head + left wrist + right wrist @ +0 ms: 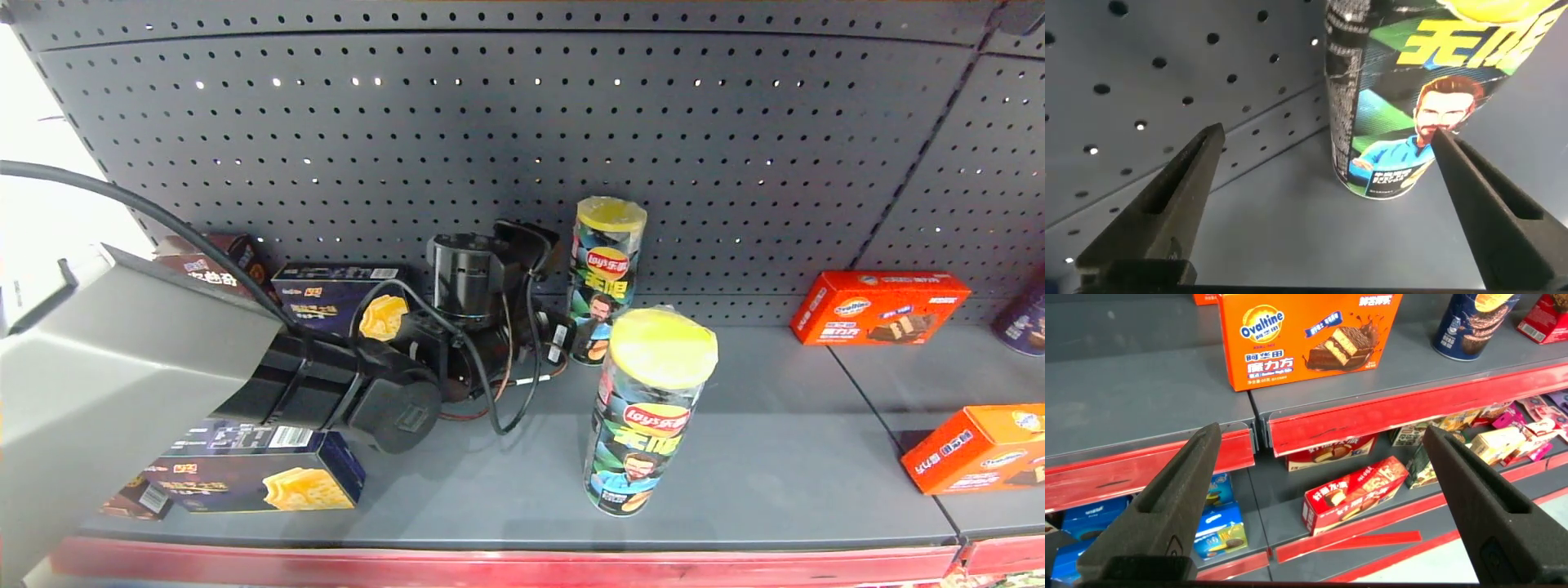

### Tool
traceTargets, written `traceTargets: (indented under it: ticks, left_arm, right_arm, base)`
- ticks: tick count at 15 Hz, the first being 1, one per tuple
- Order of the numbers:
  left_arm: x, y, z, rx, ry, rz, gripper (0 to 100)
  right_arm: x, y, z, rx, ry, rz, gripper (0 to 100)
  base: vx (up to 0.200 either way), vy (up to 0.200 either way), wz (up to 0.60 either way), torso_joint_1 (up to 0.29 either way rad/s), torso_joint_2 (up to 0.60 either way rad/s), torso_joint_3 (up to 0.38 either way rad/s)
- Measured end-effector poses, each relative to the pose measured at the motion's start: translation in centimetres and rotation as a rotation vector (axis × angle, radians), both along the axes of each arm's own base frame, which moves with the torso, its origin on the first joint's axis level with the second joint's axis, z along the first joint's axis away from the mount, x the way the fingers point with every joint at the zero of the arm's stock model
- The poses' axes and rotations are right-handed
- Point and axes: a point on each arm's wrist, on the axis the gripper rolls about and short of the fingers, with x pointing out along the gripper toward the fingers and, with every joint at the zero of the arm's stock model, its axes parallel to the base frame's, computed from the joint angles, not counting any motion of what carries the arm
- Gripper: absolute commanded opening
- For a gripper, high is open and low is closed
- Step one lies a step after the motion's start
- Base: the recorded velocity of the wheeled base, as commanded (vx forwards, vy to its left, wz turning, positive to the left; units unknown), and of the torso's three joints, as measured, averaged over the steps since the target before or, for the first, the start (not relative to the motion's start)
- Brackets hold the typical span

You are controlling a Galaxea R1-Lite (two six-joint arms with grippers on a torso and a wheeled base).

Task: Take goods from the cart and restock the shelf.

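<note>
Left fingers (1176, 196) spread (right fingers (1167, 498) too) | chips can (1388, 98) just ahead, ungrasped

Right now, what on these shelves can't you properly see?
Head view: dark blue box at the back, partly covered by the left arm.
Left wrist view: rear chip can, top cut off by the upper edge.
Right wrist view: blue can, top cut off by the upper edge.

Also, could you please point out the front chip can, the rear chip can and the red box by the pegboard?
front chip can (645, 433), head view, on the label below its lid
rear chip can (602, 286), head view, on the middle of its label
red box (880, 306), head view, on its large printed face
</note>
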Motion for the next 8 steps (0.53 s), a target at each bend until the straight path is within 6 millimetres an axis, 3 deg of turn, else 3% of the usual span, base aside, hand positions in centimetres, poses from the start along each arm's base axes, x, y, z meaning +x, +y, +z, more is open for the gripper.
traceTargets:
  ticks: [8]
  left_arm:
    - [-1.4, 2.5, 0.4, -0.009, -0.010, 0.040, 100]
  right_arm:
    - [0.0, 0.0, 0.0, 0.000, 0.000, 0.000, 100]
  base:
    - [0.000, 0.000, 0.00, 0.000, 0.00, 0.000]
